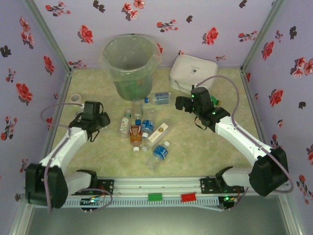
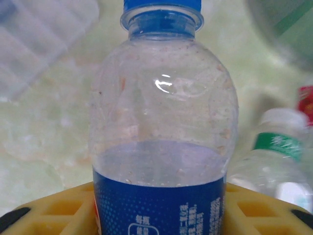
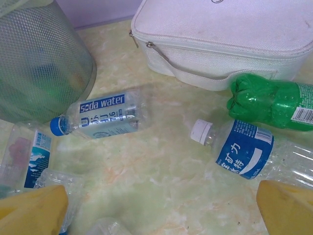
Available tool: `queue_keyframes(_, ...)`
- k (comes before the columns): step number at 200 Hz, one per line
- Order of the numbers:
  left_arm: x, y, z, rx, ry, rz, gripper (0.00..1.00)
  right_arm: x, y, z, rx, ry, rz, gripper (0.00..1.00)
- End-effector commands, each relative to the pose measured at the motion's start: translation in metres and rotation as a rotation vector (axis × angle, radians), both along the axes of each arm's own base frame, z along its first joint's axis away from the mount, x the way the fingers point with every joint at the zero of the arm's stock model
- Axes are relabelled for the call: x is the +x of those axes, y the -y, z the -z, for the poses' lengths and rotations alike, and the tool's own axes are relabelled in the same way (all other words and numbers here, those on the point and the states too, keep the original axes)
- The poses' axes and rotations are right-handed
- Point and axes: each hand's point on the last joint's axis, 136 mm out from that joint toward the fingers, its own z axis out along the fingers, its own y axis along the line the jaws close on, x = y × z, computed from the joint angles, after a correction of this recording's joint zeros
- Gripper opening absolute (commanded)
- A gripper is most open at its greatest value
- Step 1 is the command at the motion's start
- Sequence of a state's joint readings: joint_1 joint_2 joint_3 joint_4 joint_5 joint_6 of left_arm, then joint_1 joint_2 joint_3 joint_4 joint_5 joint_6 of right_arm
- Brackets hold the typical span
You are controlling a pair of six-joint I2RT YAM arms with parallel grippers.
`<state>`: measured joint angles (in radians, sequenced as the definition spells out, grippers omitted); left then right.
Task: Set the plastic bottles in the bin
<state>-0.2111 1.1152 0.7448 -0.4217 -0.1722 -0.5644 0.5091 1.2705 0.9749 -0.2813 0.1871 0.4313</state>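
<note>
**A:** What is the left gripper (image 2: 159, 210) doing?

**B:** Its yellow pads (image 2: 58, 208) sit against both sides of the blue label on a blue-capped clear bottle (image 2: 161, 112). I read that as clamped on the bottle, low on the body. I cannot tell from the wrist view whether the bottle is off the table (image 1: 195, 147).

**A:** How do you expect it to handle?

**B:** It looks empty, since you can see straight through it above the label, so it should be very light. The wall looks thin, so it will probably dent under a hard squeeze. The label film is likely slick as well. The straight label band is a fair place to hold, and the shoulder and neck would be stiffer.

**A:** And the right gripper (image 3: 156, 208)?

**B:** It is spread wide with nothing between the fingers, hovering over the table near the white zipped case (image 3: 220, 34). A soda-water bottle (image 3: 100, 115) lies on its side near the foot of the bin (image 1: 127, 81). A green bottle (image 3: 274, 103) lies just beside the case, with a white-capped bottle (image 3: 244, 149) next to it.

**A:** Where would you take hold of those?

**B:** Across the middle of the barrel, with the fingers crosswise to its length. They are round and lying down, so a nudge may roll them.

**A:** Where does everything go?

**B:** The bin stands upright at the far side of the table, left of the case. A loose cluster of bottles (image 1: 142, 129) lies in front of it, between the arms.
</note>
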Motion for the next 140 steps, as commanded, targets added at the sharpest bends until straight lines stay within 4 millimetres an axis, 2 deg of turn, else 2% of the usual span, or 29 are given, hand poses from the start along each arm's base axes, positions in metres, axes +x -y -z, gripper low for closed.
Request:
queue_keyframes(1, 0.012, -0.001, -0.066, 0.009, 0.187, 0.013, 0.28, 0.004, -0.003, 0.0, 0.038, -0.009, 0.003, 1.0)
queue_keyframes(17, 0.02, 0.004, -0.111, -0.022, 0.315, 0.034, 0.29, 0.004, -0.003, 0.0, 0.045, -0.009, -0.004, 1.0)
queue_keyframes(34, 0.029, 0.014, -0.155, -0.062, 0.433, 0.074, 0.25, 0.003, -0.002, -0.001, 0.048, -0.006, -0.001, 1.0)
queue_keyframes(79, 0.064, 0.052, -0.248, -0.153, 0.631, 0.219, 0.2, -0.007, 0.0, 0.002, 0.049, -0.017, -0.021, 1.0)
queue_keyframes(119, 0.097, 0.091, -0.31, -0.132, 0.758, 0.346, 0.16, -0.017, 0.005, 0.007, 0.053, -0.019, -0.022, 1.0)
queue_keyframes(140, 0.121, 0.107, -0.324, -0.121, 0.768, 0.382, 0.2, -0.021, 0.01, 0.01, 0.048, -0.025, -0.016, 1.0)
